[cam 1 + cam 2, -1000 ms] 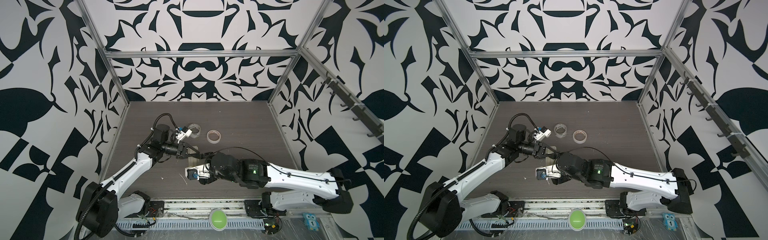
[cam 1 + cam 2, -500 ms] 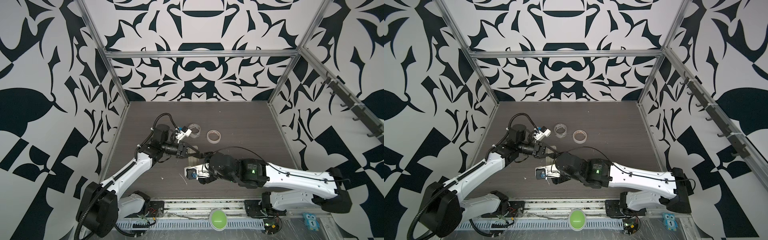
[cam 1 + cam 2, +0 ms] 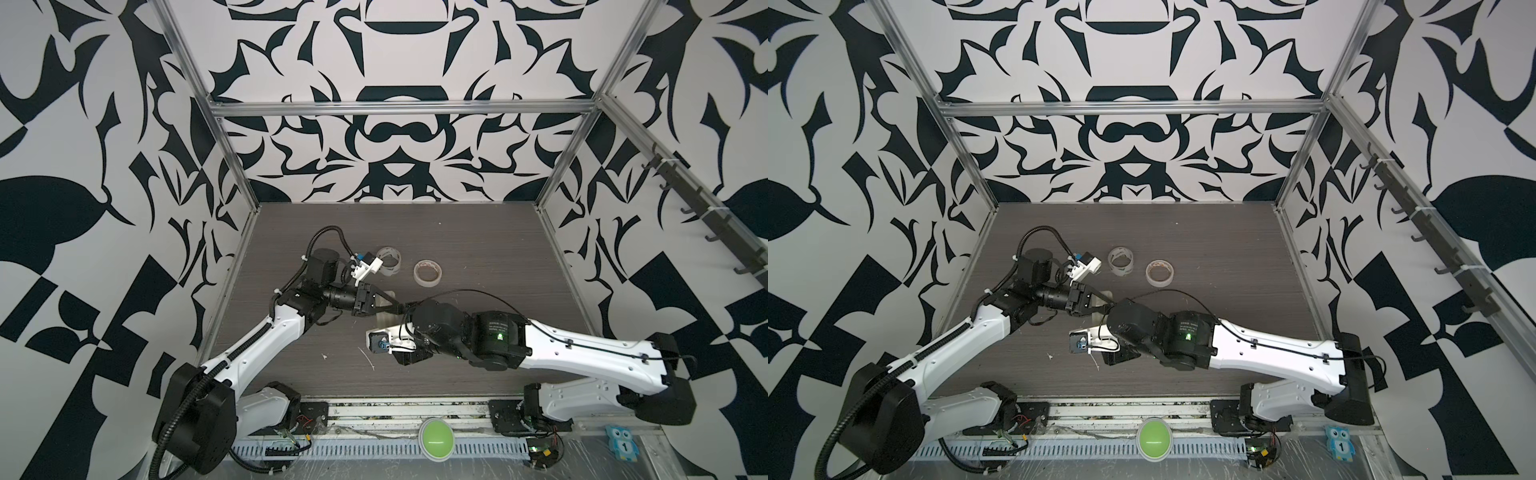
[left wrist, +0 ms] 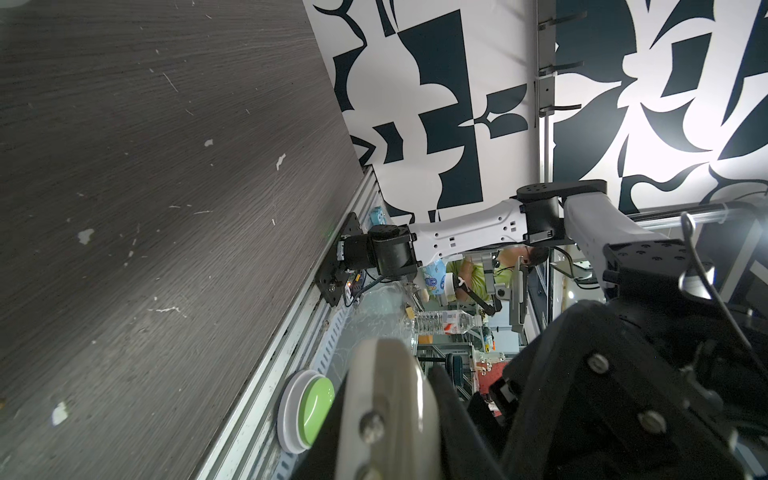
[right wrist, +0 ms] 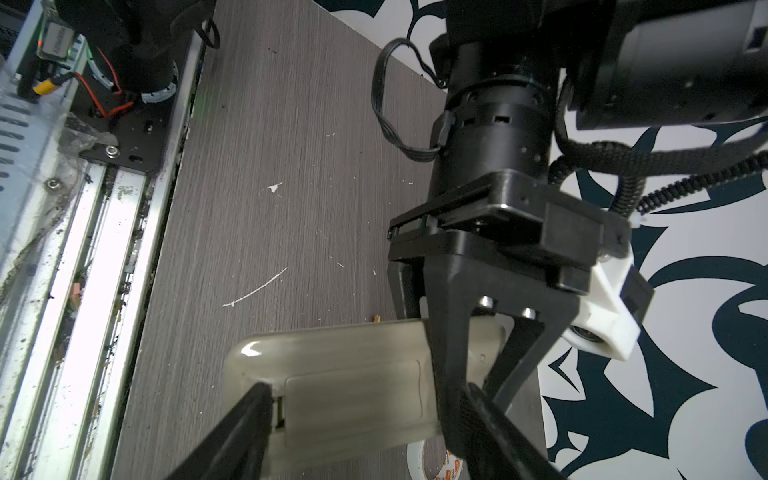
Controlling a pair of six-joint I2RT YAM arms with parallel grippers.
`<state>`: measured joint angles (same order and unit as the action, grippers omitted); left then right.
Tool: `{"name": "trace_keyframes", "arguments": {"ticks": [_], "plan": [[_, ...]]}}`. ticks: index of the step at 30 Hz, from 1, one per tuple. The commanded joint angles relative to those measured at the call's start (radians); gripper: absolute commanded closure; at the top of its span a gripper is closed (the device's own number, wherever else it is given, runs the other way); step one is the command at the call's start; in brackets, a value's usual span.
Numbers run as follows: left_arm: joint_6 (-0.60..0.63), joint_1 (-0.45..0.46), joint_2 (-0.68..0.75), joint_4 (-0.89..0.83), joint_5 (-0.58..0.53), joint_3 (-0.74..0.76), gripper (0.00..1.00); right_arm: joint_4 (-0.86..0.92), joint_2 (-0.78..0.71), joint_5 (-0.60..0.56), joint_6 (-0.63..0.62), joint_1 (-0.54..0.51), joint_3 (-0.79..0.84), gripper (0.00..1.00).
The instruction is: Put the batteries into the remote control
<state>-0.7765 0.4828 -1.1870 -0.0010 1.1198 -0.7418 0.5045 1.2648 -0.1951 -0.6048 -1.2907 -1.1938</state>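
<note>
two tape rolls (image 3: 388,266) (image 3: 428,273), one remote control (image 5: 353,353), one green button (image 3: 435,433)

Blue owl tag (image 3: 621,444) at the front right corner: numeral "1", legible in both top views. Label (image 3: 497,325) on the right arm: print too small to read.

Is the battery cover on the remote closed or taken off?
Closed, it seems: in the right wrist view the cover lies flush in the back of the remote, no open compartment visible. Fully latched or not, cannot tell.
</note>
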Motion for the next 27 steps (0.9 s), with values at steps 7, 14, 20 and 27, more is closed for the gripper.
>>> {"name": "trace_keyframes", "arguments": {"ticks": [7, 14, 20, 27], "plan": [[-0.017, 0.017, 0.013, -0.005, 0.068, -0.013, 1.0, -0.012, 0.023, -0.121, -0.002, 0.026, -0.038, 0.26], [-0.015, 0.019, 0.008, -0.007, 0.07, -0.017, 1.0, -0.04, 0.019, -0.144, -0.012, 0.025, -0.036, 0.27], [-0.014, 0.019, 0.003, -0.008, 0.069, -0.019, 1.0, -0.059, -0.003, -0.151, -0.014, 0.025, -0.022, 0.27], [-0.013, 0.019, 0.004, -0.01, 0.069, -0.02, 1.0, -0.077, -0.021, -0.157, -0.019, 0.026, -0.008, 0.27]]}}
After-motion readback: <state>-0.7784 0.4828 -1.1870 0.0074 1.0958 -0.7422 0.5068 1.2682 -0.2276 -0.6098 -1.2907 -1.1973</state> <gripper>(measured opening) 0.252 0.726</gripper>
